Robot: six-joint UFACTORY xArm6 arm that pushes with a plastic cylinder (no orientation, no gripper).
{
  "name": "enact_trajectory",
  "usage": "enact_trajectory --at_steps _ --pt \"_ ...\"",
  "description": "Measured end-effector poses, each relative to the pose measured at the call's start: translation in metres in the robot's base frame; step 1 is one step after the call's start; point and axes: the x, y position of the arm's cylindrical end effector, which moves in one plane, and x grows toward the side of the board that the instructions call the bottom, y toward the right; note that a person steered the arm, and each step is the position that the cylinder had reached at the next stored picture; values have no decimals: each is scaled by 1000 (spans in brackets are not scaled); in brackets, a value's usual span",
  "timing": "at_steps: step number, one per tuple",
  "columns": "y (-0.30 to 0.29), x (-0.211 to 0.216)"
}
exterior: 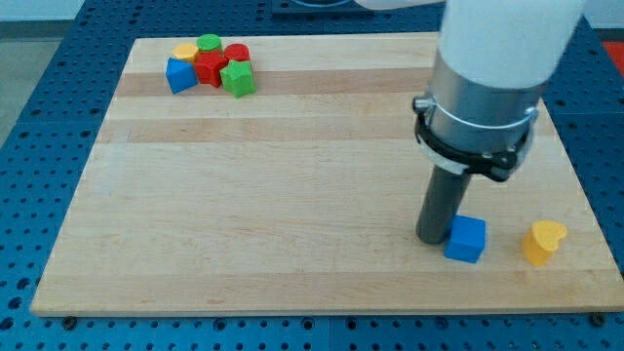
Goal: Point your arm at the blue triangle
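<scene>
The blue triangle block (179, 75) sits at the view's top left, at the left end of a tight cluster of blocks. My tip (432, 237) is far from it, at the view's lower right, touching the left side of a blue cube (465, 239). The rod rises from there into the arm's grey and white body (485, 78).
The cluster by the blue triangle holds a yellow block (185, 51), a green round block (208, 43), a red round block (236, 53), a red star-like block (210, 68) and a green star-like block (237, 79). A yellow heart block (542, 242) lies right of the blue cube. The wooden board (292, 185) sits on a blue perforated table.
</scene>
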Motion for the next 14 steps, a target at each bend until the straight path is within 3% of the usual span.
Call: enact_trajectory --at_steps 3,8,14 --pt "10 2" --pt "-235 -86" --pt "-365 -228"
